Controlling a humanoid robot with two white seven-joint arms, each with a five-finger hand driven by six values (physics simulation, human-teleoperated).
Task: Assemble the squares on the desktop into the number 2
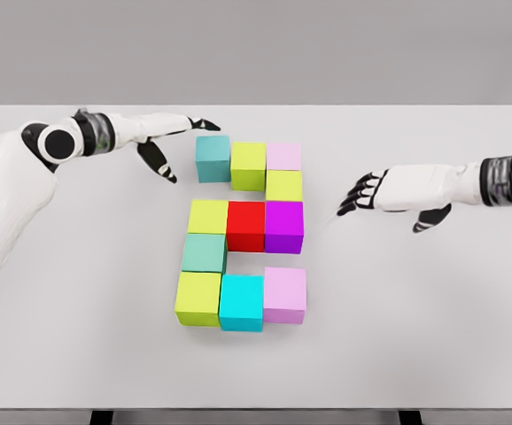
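Squares (243, 232) sit mid-table (433, 336) as a blocky 2, the red cube (245, 226) at its centre. Up and left of red, the left hand (169, 142) hovers beside the teal cube (213, 158), fingers spread, holding nothing. Right of red, the right hand (389, 192) hangs relaxed and empty.

Table (469, 336) cut off along bottom edge; legs only as dark stubs. Left arm (8, 195) cropped at left edge, right arm (504, 181) at right edge. Lower faces of pale pink cube (284, 156) hidden behind yellow-green cube (284, 185).
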